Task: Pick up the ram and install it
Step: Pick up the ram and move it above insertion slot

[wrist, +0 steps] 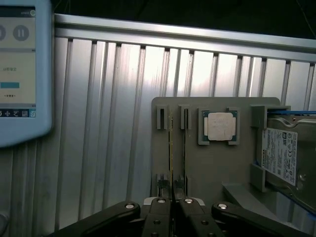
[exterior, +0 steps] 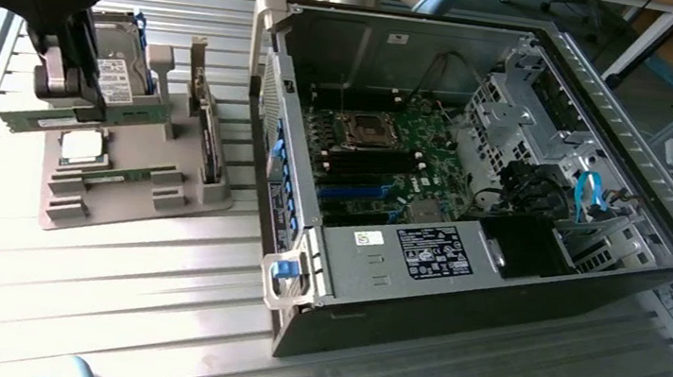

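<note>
The ram (exterior: pixel 59 122), a thin green stick, was pinched between the pressed-together fingers of the claw (exterior: pixel 72 109). It appeared lifted just above the grey holder (exterior: pixel 68 206) at the exterior view's left, well apart from the open PC case (exterior: pixel 449 316) on the right. The pickup looked done and the install not yet begun. Seating the ram would call for lining its edge up with a black slot (exterior: pixel 371 166) on the motherboard (exterior: pixel 424 146). A second ram (exterior: pixel 122 176) lay in the holder near the CPU (exterior: pixel 81 148). The hard drive (exterior: pixel 122 64) and the case carried labels, their print too small to read
</note>
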Action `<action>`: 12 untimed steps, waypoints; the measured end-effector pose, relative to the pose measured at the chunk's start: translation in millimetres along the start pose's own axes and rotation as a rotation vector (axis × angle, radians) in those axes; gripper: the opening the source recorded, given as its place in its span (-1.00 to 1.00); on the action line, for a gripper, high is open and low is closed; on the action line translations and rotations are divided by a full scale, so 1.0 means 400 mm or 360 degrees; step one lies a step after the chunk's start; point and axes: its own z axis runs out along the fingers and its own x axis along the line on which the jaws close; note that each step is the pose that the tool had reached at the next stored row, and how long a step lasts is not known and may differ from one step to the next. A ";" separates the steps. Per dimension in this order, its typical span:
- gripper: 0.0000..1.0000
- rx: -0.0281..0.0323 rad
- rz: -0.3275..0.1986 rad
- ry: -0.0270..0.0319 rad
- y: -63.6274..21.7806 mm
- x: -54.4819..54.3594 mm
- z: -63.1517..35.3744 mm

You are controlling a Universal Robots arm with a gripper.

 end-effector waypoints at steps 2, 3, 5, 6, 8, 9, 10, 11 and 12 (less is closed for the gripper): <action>-0.74 -0.00002 0.0000 0.00002 0.000 0.000 -0.003; -0.74 -0.00002 0.0000 0.00001 0.000 0.000 -0.005; -0.74 -0.00003 0.0000 0.00002 0.000 0.000 -0.011; -0.74 -0.00003 0.0000 0.00002 0.000 0.000 -0.013; -0.74 -0.00002 0.0000 0.00001 0.000 0.000 -0.020; -0.74 0.00000 0.0000 0.00000 0.000 0.000 -0.022; -0.74 -0.00002 0.0000 0.00000 0.000 0.000 -0.026; -0.74 -0.00001 0.0000 0.00000 0.000 0.000 -0.029; -0.74 -0.00001 0.0000 0.00000 0.000 0.000 -0.031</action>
